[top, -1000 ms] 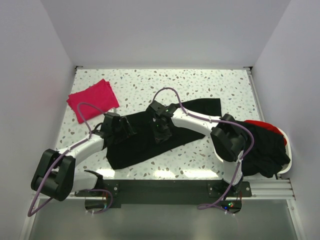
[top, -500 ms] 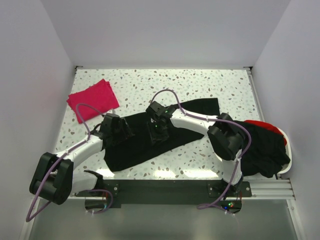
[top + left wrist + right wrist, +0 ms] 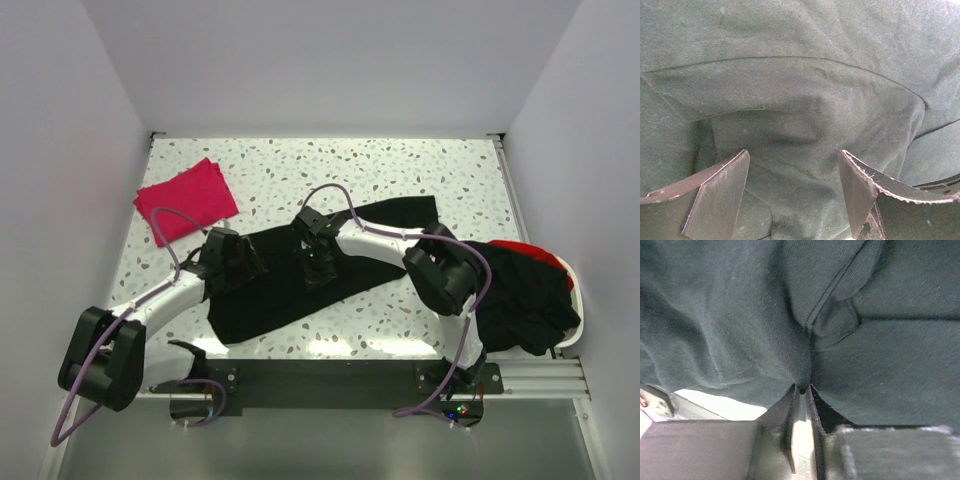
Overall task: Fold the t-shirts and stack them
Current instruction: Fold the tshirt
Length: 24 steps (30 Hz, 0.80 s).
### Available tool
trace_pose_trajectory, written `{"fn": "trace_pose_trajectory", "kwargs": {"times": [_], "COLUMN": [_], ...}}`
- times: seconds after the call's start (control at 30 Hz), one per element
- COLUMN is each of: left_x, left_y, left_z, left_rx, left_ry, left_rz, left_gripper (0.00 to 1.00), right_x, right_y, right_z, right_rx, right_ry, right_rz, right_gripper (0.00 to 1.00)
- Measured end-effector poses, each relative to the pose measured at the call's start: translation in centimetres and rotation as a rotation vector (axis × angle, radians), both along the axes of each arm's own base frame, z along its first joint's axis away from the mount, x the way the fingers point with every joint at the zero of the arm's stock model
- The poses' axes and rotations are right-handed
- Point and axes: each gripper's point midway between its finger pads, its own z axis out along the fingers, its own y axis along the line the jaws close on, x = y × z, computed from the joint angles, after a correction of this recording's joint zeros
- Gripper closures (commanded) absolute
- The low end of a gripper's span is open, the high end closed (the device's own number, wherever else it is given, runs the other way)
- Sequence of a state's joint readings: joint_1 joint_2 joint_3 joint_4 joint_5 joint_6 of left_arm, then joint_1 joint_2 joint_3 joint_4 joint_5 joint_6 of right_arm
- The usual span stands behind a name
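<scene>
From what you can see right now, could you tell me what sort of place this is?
Probably a robot test booth rather than a home: a speckled tabletop boxed in by plain white walls, a left arm and right arm bolted to a black base rail, and a black t-shirt spread out.

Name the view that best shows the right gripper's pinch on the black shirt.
Right wrist: the right gripper pinches a fold of the black shirt. Top view shows only its wrist above the shirt, jaws hidden. Left wrist shows none of it.

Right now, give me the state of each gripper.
Left gripper: open over the black t-shirt, holding nothing.
Right gripper: shut on a fold of that black t-shirt.
</scene>
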<state>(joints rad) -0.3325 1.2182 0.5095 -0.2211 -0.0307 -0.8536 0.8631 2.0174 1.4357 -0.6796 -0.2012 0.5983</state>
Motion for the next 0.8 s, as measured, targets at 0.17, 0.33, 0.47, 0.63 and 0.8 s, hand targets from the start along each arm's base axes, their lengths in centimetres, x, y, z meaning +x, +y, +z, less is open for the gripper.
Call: {"fn": "trace_pose_trajectory", "kwargs": {"times": [0.17,0.33,0.47,0.63,0.8], "left_x": [-0.1,-0.2,-0.2,-0.2,-0.3], "left_y": [0.3,0.5,0.5,0.6,0.7], "left_z": [0.0,-0.1,-0.1,-0.1,-0.1], "left_rx": [0.013,0.021,0.024,0.025,0.033], "left_ry": [0.004,0.006,0.007,0.007,0.014], "left_rz": [0.009,0.013,0.015,0.016,0.018], "left_gripper": [0.23,0.23,0.22,0.22,0.22], "right_x": [0.1,-0.1,-0.5,-1.1,-1.5], "right_y": [-0.4,-0.9,-0.9,-1.2,-1.6], "right_z": [-0.3,-0.7,-0.8,-0.6,-0.3], "right_rx": [-0.008,-0.019,-0.015,-0.009,-0.009], "right_ry": [0.004,0.016,0.033,0.05,0.053], "right_rz": [-0.002,-0.004,0.0,0.004,0.004], "right_gripper": [1.0,1.0,1.0,1.0,1.0]}}
